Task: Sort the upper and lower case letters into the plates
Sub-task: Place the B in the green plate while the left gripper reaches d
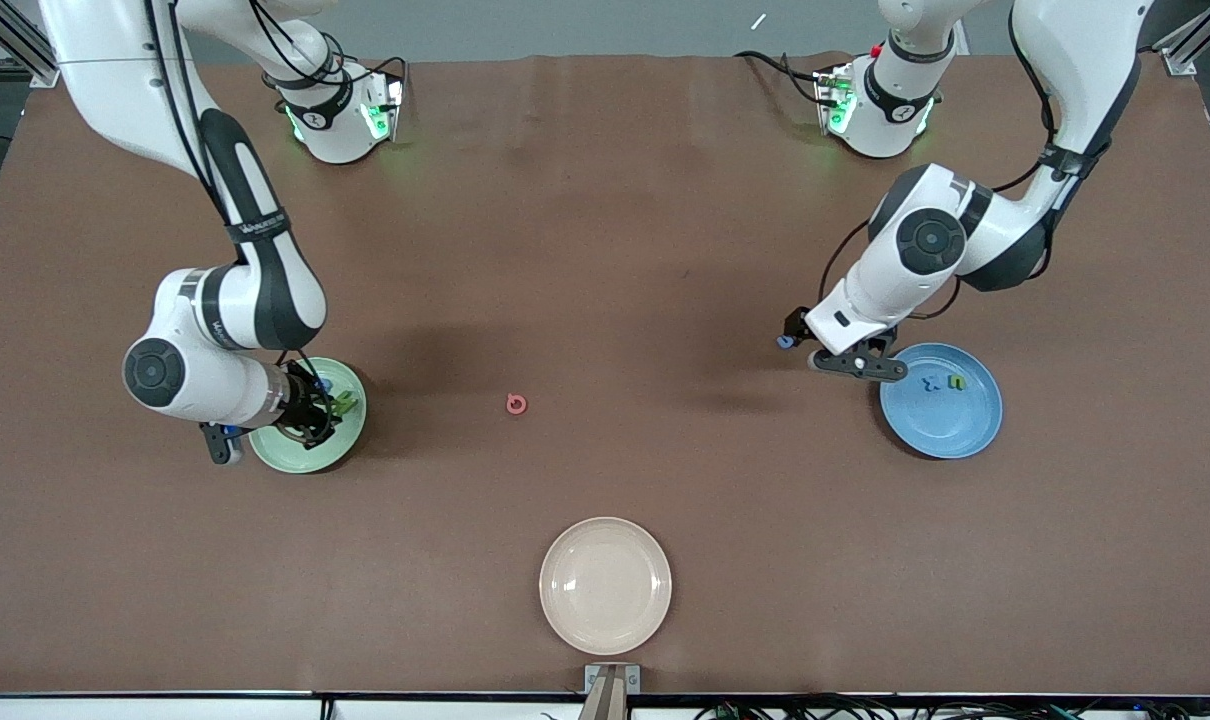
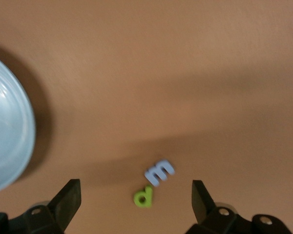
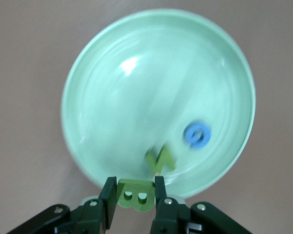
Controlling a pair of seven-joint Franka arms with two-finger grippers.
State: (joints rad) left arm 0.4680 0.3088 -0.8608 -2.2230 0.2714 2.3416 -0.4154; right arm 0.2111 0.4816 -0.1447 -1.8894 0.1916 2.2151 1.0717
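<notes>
My right gripper hangs over the pale green plate and is shut on a green letter B, as the right wrist view shows. In that plate lie a blue round letter and a green letter. My left gripper is beside the sky blue plate, open and empty. Below it on the table lie a green d and a pale m. The blue plate holds a blue x and a green u. A pink letter lies mid-table.
A cream-beige plate sits empty near the table's front edge. The blue plate's rim shows in the left wrist view. The d is hidden under the left arm in the front view.
</notes>
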